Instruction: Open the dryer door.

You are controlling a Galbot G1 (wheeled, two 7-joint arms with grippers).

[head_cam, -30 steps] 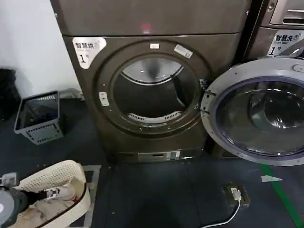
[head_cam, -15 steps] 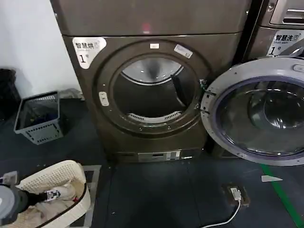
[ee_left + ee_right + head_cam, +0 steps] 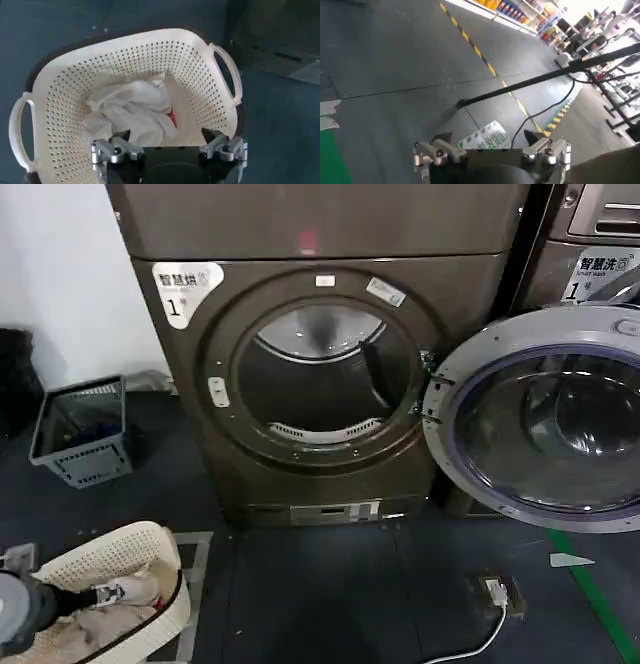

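At the lower left of the head view, the left gripper [image 3: 167, 152] hangs over a white laundry basket [image 3: 60, 100] holding pale cloth, jaws spread and empty. Centre frame, the bronze-brown dryer's drum [image 3: 318, 374] gapes. At right, the dryer door [image 3: 540, 419] stands swung wide on its hinge, inner face outward. The right gripper [image 3: 490, 150], jaws apart, faces bare floor.

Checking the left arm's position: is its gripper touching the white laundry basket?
Apart. In the left wrist view the left gripper, open, hovers above the white laundry basket, over the cloth inside.
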